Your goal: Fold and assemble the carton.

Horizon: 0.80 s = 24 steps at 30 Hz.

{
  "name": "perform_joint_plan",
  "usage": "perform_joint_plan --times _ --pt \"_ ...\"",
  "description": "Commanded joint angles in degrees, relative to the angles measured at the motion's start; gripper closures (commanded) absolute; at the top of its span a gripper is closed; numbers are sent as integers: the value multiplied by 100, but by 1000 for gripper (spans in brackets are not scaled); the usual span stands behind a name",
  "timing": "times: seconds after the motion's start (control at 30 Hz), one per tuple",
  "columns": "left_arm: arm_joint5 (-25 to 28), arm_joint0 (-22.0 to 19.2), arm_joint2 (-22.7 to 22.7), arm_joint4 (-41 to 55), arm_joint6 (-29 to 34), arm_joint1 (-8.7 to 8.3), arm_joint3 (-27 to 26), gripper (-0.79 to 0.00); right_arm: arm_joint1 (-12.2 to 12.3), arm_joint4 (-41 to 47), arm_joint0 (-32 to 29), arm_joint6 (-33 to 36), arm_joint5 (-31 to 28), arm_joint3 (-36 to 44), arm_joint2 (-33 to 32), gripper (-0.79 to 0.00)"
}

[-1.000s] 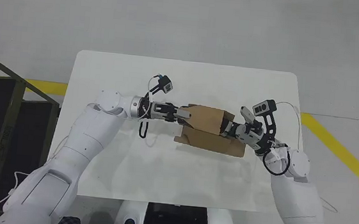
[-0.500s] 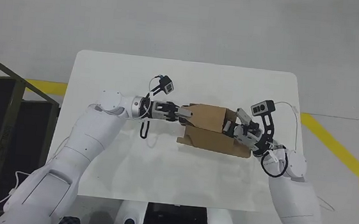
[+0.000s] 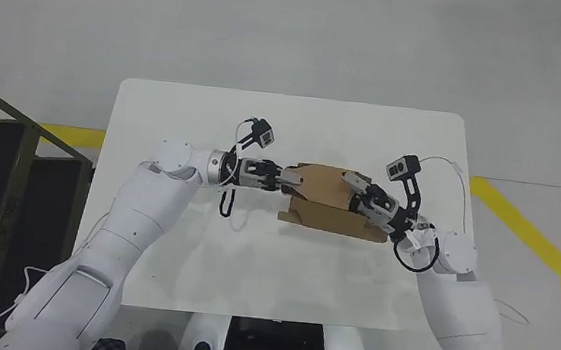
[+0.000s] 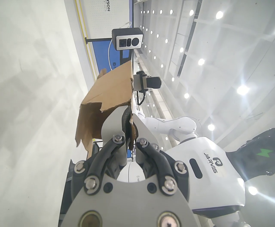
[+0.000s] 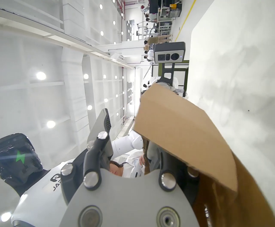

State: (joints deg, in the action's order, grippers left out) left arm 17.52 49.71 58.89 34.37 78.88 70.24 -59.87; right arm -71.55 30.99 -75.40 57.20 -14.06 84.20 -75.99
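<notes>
The brown cardboard carton [image 3: 327, 197] is over the white table [image 3: 203, 259], spanning both claws; the left gripper [image 3: 290, 179] pinches its end panel, fingers pressed together on cardboard; the right gripper [image 3: 361, 198] is about half open at the opposite end, one finger [image 5: 103, 124] clear of the panel, the other behind it.

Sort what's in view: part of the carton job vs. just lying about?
Job: carton; left gripper, shut on the carton's edge; right gripper, open at the other end; table.
Lying about: dark bin beside the table; yellow floor line.
</notes>
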Motion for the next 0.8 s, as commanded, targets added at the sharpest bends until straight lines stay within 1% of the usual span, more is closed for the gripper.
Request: perform_joint_plan --times 0.0,0.27,0.37,0.63,0.67,0.7,0.73,0.77 --pt "-8 -1 21 -1 -3 -7 -13 0 6 -93 1 -47 13 11 22 -323" --pt "-27 43 62 28 -50 -21 -55 0 36 -206 -48 -113 -1 10 47 -268" --pt "-72 48 56 34 -44 -22 -52 0 48 -206 -61 -108 -10 3 47 -222" --pt "-151 6 61 122 -5 -18 18 0 73 -215 -56 2 -25 7 100 -55" --pt "-152 4 60 135 2 -17 26 0 76 -219 -51 3 -22 4 110 -9" --pt "-156 0 59 144 5 -16 34 0 78 -221 -45 3 -24 -1 119 0" --pt "-156 -5 58 146 8 -15 41 -28 79 -219 -40 -1 -29 -8 127 0" --pt "-158 -12 61 160 4 -13 52 -231 80 -206 -35 -2 -30 -17 136 0"
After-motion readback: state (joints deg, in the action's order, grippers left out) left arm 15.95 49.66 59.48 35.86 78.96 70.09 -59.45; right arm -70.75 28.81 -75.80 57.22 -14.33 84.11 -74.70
